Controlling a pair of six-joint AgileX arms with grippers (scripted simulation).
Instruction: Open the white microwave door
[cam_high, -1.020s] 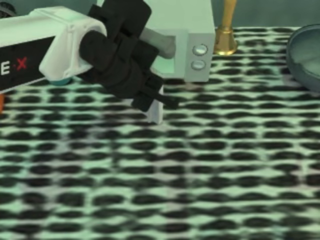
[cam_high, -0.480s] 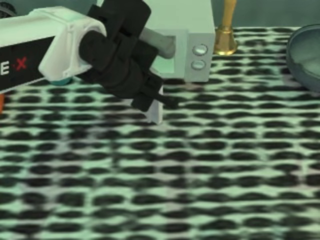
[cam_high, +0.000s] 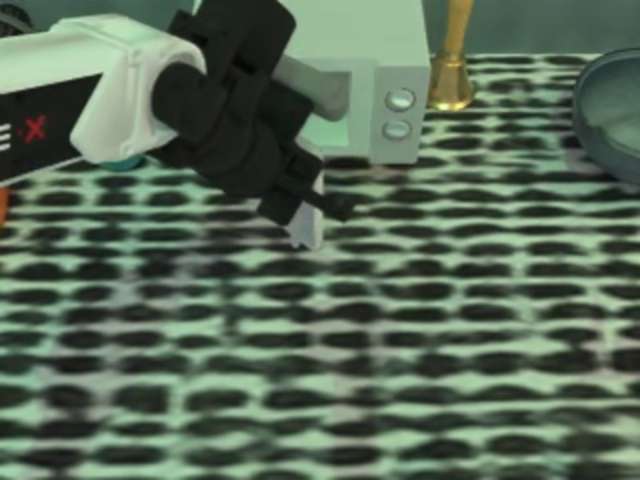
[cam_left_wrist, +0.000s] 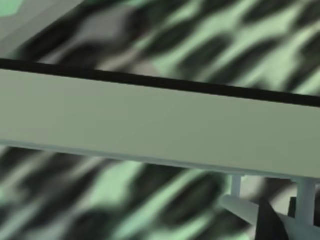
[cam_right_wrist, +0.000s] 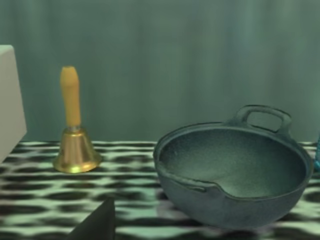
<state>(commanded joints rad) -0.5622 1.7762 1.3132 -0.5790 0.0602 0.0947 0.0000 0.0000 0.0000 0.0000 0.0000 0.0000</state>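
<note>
Door wider (left gripper leftward)

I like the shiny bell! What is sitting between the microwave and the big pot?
The gold bell stands between the microwave and the pot, on the patterned table. The right wrist view shows it best.

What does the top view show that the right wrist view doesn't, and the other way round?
Only the top view shows the left gripper at the swung-out door, the open cavity and the two knobs. Only the right wrist view shows the whole pot with its handle, plus the back wall. Both show the bell, the microwave, part of the pot and the patterned table.
</note>
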